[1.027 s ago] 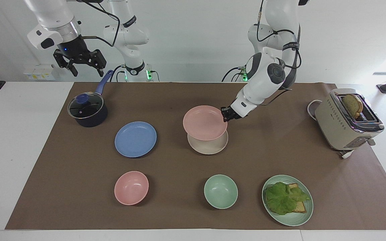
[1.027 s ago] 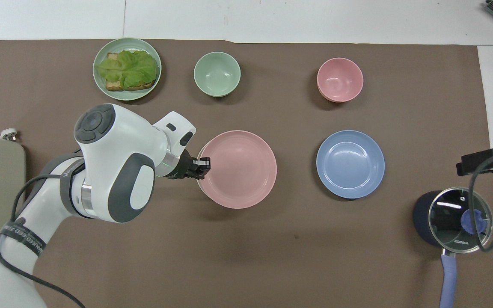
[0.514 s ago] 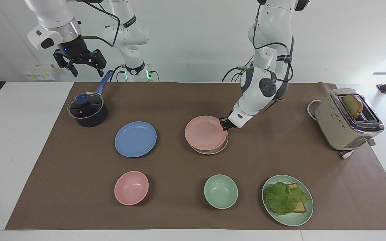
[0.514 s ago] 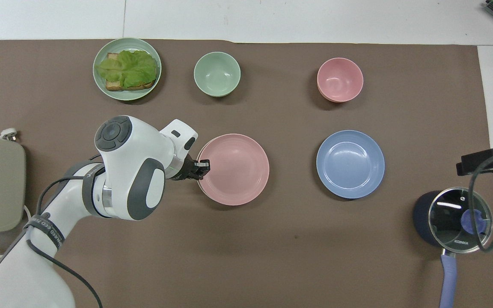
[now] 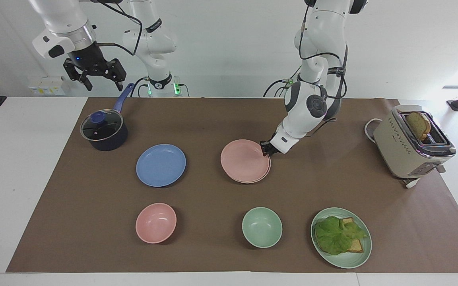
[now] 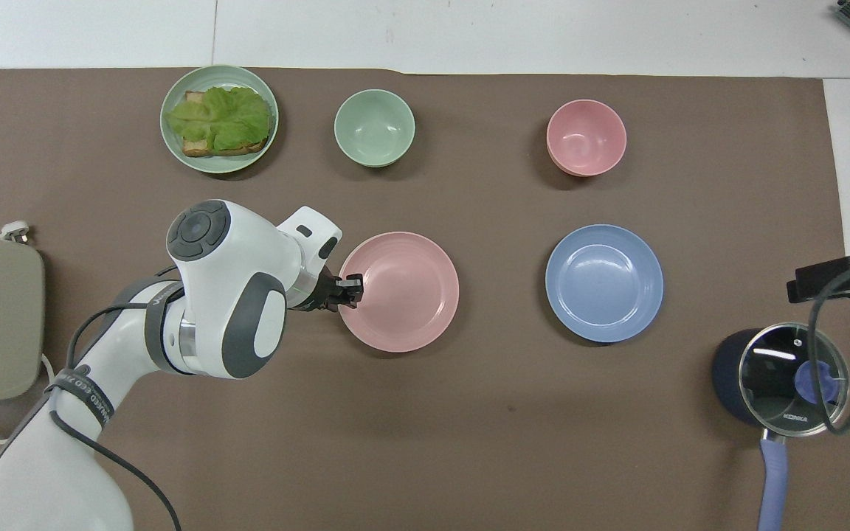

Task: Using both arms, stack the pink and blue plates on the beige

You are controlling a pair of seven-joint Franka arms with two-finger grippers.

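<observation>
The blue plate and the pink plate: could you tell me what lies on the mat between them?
Nothing: between the blue plate and the pink plate only bare brown mat shows, plainest in the overhead view.

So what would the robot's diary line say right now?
pink plate: on beige plate | left gripper: at pink plate's rim | blue plate: unstacked | right gripper: open, waiting above pot

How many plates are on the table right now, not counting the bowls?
4: blue plate beside the stack, pink plate mid-table on the beige plate, whose edge just shows, and green plate with lettuce toast, farthest from the robots. None looks hidden.
</observation>
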